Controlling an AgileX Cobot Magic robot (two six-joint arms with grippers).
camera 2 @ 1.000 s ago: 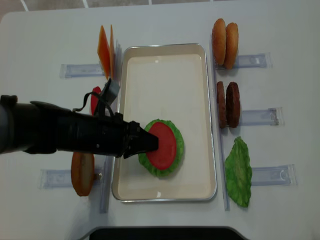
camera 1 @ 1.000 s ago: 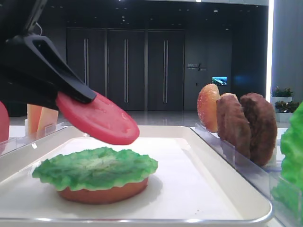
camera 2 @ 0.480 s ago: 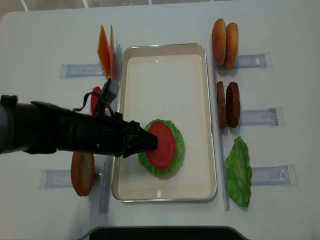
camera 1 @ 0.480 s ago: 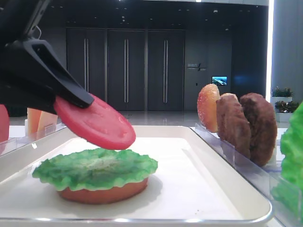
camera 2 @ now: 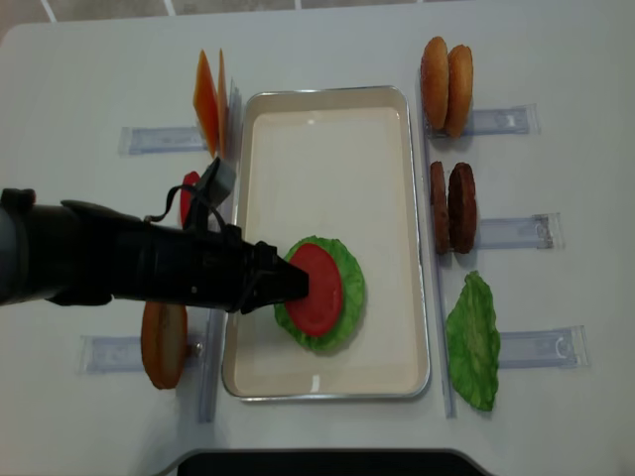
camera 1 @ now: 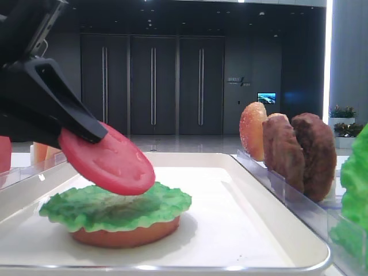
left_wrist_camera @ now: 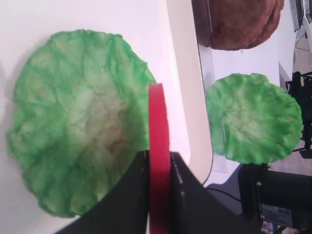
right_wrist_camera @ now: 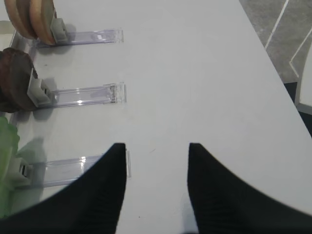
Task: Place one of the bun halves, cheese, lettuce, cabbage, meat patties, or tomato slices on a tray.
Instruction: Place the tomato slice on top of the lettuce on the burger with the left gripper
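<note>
The left end effector is clamped on the edge of a tomato slice, a smooth, rigid red disc held tilted, its low edge just above or barely touching the lettuce on the tray. The lettuce is a frilly, bumpy green round that rests on a flat orange-brown bun half near the tray's near edge. The main risk, as I judge it, is the tilt: let go at this angle, the slick disc could slide off the uneven leaf toward the tray's left rim, or land on edge and roll; pressing down instead could push the light leaf and bun sideways on the glossy white surface. The left wrist view shows the slice edge-on between the black jaws, so the hold is narrow and a twist could pivot it. The right end effector hangs with its dark, ribbed fingers apart and empty above bare table at the right side, beside the clear plastic holders. Past the tray's right rim a spare lettuce leaf stands nearest, then the rough, lumpy dark brown meat patties, then two speckled bun halves toward the far right corner. On the left side stand another bun half, a second tomato slice and the thin, straight-edged orange cheese.
</note>
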